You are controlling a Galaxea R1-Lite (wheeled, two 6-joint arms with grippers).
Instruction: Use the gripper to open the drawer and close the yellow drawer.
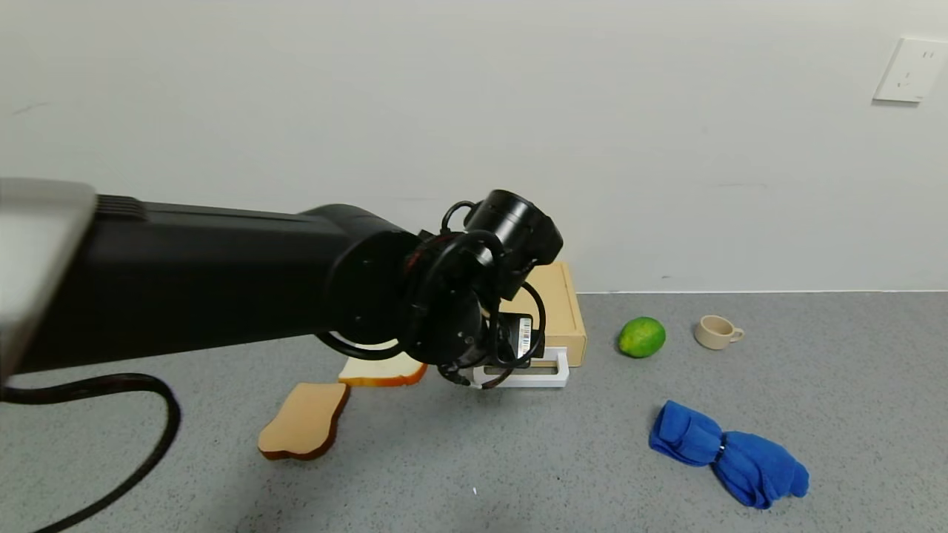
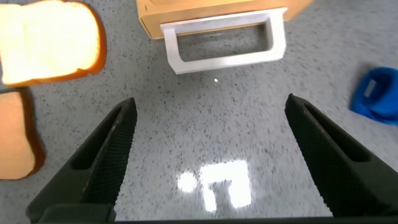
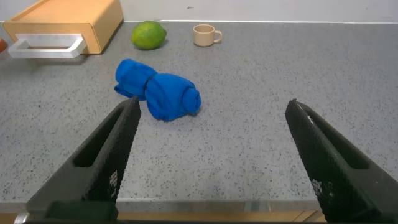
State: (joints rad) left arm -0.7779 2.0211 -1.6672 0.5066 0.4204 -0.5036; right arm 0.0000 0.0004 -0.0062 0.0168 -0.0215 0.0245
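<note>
Left gripper [image 2: 208,155] jaws apart over speckled grey counter [image 1: 518,459] — flat yellow drawer [image 1: 559,311] shut, rectangular white handle [image 2: 224,40] centre-frame, partly hidden by arm. Right gripper [image 3: 211,155] jaws apart.

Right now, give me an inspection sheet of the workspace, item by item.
Surface: grey speckled counter, reflecting a ceiling light.
Job's things: yellow drawer looks shut, white handle free.
Clutter: two toast slices, lime, cup, blue cloth.
Grippers: left gripper open, in front of the handle, not touching; right gripper open, high over the counter, short of the cloth.
Cables: black loops at left wrist; one cable hanging down the left side.
Surroundings: white wall, outlet.
</note>
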